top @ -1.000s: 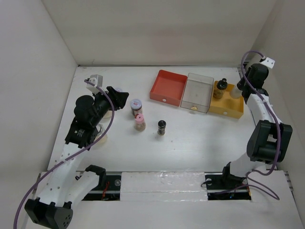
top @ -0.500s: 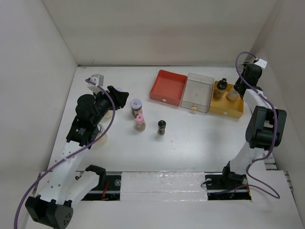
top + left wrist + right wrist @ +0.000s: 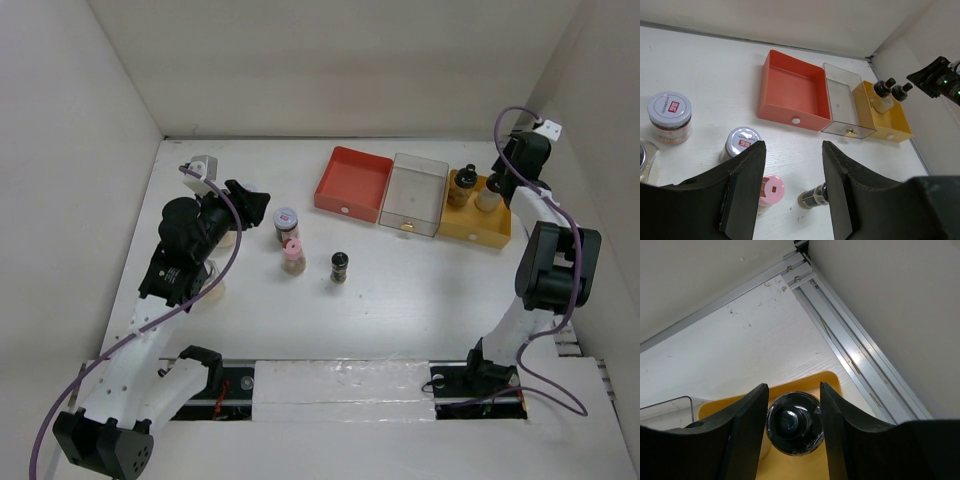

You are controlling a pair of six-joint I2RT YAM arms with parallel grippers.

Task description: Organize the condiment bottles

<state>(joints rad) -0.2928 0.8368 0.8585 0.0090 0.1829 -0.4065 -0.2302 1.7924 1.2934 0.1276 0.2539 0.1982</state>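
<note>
From above, the left gripper [image 3: 247,204] hangs over the white table [image 3: 420,290] just left of three loose spice jars: a silver-lidded jar [image 3: 286,220], a pink-lidded jar [image 3: 293,255] close in front of it, and a small dark jar [image 3: 340,266] off to the right. A red square tray [image 3: 353,182], a clear square tray [image 3: 417,192] and a yellow square tray [image 3: 480,222] sit in a row at the back. The yellow tray holds a dark-capped amber bottle [image 3: 462,186] and a pale bottle [image 3: 487,196], with the right gripper [image 3: 499,182] right over the pale one.

The left wrist view shows its claw released, with nothing between the black fingers [image 3: 742,192]. A white-lidded jar with a red label [image 3: 669,116] stands at the far left.

In the right wrist view the fingers [image 3: 745,435] are spread, and the pale bottle's black cap [image 3: 792,423] fills the gap between them. I can't tell whether they touch it.
</note>
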